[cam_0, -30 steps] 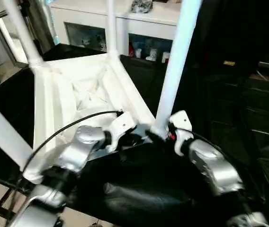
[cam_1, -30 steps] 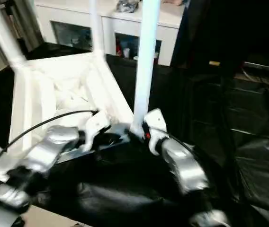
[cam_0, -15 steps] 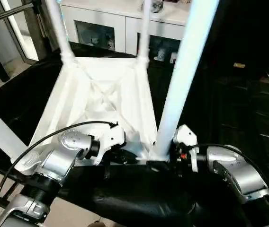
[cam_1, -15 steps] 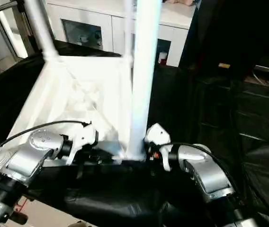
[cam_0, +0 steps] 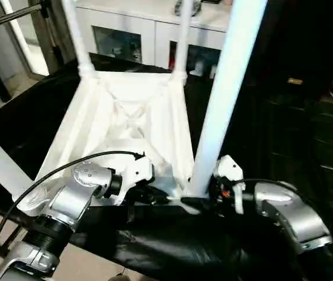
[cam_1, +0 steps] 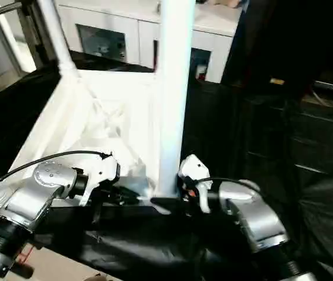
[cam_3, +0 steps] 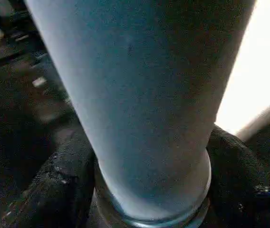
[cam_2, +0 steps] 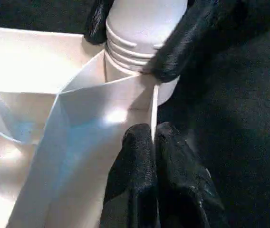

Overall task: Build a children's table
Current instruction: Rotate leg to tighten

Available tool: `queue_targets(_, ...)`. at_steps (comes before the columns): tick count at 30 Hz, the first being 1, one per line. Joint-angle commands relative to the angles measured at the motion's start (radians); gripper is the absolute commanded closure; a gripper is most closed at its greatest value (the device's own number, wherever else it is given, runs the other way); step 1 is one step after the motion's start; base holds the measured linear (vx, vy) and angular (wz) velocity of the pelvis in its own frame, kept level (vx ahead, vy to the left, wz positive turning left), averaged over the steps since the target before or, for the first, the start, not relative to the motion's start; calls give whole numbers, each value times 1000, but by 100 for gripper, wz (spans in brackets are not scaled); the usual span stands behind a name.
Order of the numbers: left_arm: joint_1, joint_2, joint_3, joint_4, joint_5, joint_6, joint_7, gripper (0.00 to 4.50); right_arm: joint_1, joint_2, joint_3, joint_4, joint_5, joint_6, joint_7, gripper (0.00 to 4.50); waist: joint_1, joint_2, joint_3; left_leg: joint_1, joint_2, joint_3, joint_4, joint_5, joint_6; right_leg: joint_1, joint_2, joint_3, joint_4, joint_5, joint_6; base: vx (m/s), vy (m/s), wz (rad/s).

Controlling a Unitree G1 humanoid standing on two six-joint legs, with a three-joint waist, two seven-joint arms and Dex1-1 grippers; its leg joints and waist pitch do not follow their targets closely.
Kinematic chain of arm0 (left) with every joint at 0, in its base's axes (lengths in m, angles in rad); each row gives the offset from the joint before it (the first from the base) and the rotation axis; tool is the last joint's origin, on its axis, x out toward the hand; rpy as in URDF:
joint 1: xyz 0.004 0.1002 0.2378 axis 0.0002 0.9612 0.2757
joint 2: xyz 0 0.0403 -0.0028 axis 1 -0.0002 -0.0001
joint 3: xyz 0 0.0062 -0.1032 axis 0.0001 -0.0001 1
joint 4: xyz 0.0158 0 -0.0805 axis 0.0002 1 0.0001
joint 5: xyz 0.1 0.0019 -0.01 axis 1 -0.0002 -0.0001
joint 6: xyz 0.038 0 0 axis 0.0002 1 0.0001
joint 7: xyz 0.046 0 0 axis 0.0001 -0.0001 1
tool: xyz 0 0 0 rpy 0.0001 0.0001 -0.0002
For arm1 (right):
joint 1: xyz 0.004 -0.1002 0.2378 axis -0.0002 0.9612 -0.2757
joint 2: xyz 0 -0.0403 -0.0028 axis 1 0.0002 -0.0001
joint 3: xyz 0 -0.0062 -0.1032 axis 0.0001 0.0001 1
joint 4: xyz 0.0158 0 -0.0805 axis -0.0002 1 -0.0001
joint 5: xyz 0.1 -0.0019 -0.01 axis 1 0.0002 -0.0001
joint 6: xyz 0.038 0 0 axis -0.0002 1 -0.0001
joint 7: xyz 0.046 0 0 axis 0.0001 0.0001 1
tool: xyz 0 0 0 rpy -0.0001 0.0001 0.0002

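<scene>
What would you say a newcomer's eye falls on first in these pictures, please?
The upturned children's table on black sheeting: ribbed underside facing up, white legs rising from its corners. The nearest leg towers at centre, the right gripper clasping its base at the socket. Beside it, the left gripper pinches the tabletop's near rim. A white glass-door cabinet stands behind.
</scene>
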Motion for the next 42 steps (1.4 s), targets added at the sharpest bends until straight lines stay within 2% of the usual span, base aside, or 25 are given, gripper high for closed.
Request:
queue_targets(1,-41,-64,16,19,-6,21,93,450,-20,61,16,74,-60,15,-155,176,-2,-6,-42,-2,28,-12,-72,-242,-15,41,-72,32,-86,-319,-149,0,0,0)
queue_targets(4,-75,-107,28,55,11,48,177,450,-42,138,-32,134,-65,54,-305,176,-11,-7,-44,-1,28,-13,-72,-239,-21,38,-73,35,-89,-350,-130,0,0,0)
queue_targets(5,-89,-125,32,72,19,57,213,450,-51,167,-52,157,-65,61,-361,176,-12,-6,-45,1,28,-13,-71,-240,-23,35,-73,35,-89,-350,-131,0,0,0)
queue_targets(7,-123,-173,37,114,34,66,302,450,-77,230,-85,214,-73,66,-484,176,-17,-4,-46,-1,28,-13,-72,-232,-24,37,-72,35,-87,-320,-136,0,0,0)
queue_targets(10,-148,-222,43,144,41,64,360,450,-98,273,-80,253,-94,44,-543,176,-17,-1,-48,-2,29,-14,-71,-222,-23,39,-70,35,-83,-259,-147,0,0,0)
queue_targets(12,-160,-247,36,157,49,52,375,450,-110,290,-69,269,-101,0,-538,176,-15,-1,-52,-2,28,-11,-67,-205,-15,41,-71,36,-79,-205,-155,0,0,0)
queue_targets(13,-161,-252,30,159,51,47,370,450,-113,297,-70,267,-86,-1,-515,141,-13,0,-52,-2,26,-10,-65,-194,-8,42,-69,35,-78,-181,-160,0,0,0)
queue_targets(14,-161,-252,30,159,51,47,370,450,-113,297,-70,267,-86,-1,-515,120,-11,-2,-53,-4,26,-10,-64,-177,0,46,-70,35,-75,-150,-165,0,0,0)
queue_targets(15,-160,-255,25,157,49,43,361,450,-114,300,-72,262,-72,-1,-493,106,-11,1,-53,-5,26,-10,-64,-172,3,47,-69,35,-74,-137,-169,0,0,0)
queue_targets(18,-141,-234,8,134,41,28,304,450,-105,266,-34,218,-80,-14,-410,86,-9,-1,-51,-5,27,-10,-65,-177,12,49,-69,34,-75,-142,-170,0,0,0)
queue_targets(20,-125,-209,0,119,28,14,256,450,-90,223,0,185,-82,-42,-331,86,-10,3,-49,-5,29,-11,-67,-197,10,48,-70,34,-78,-165,-170,0,0,0)
queue_targets(23,-105,-173,-8,98,19,-1,193,450,-64,159,33,130,-59,-68,-198,86,-7,0,-48,-5,30,-11,-67,-206,19,50,-71,34,-80,-177,-165,0,0,0)
queue_targets(24,-105,-173,-8,98,19,-1,193,450,-64,159,33,130,-59,-68,-198,86,-7,0,-48,-5,31,-10,-66,-209,26,48,-71,35,-80,-182,-166,0,0,0)
queue_targets(26,-73,-113,-21,57,-3,-33,84,450,-37,78,39,55,-15,-62,-44,86,-4,-2,-46,-4,33,-12,-68,-222,31,49,-72,34,-81,-206,-166,0,0,0)
queue_targets(27,-73,-113,-21,57,-3,-33,84,450,-37,78,39,55,-15,-62,-44,86,-3,-1,-46,-4,35,-12,-69,-224,33,49,-72,35,-80,-207,-165,0,0,0)
queue_targets(28,-59,-84,-21,41,-9,-47,41,450,-29,34,42,23,0,-57,24,86,-4,2,-45,-2,36,-12,-70,-232,35,44,-70,34,-82,-214,-169,0,0,0)
queue_targets(29,-59,-84,-21,41,-9,-47,41,450,-29,34,42,23,0,-57,24,86,-4,1,-46,-2,35,-11,-69,-233,36,44,-69,34,-81,-212,-171,0,0,0)
queue_targets(32,-40,-43,-14,19,-23,-64,-14,450,-17,-46,57,-19,24,-40,135,86,5,-2,-46,1,37,-9,-66,-212,42,42,-70,35,-77,-175,-189,0,0,0)
queue_targets(37,-13,-7,-10,-35,-69,-55,-96,450,-10,-89,52,-46,41,-23,197,86,10,-2,-49,0,37,-6,-62,-175,54,44,-70,33,-68,-104,-211,0,0,0)
queue_targets(42,-2,-2,-9,-60,-88,-43,-131,450,-11,-95,55,-51,47,-10,214,130,15,-2,-46,0,37,-7,-64,-186,46,44,-71,32,-71,-143,-208,0,0,0)
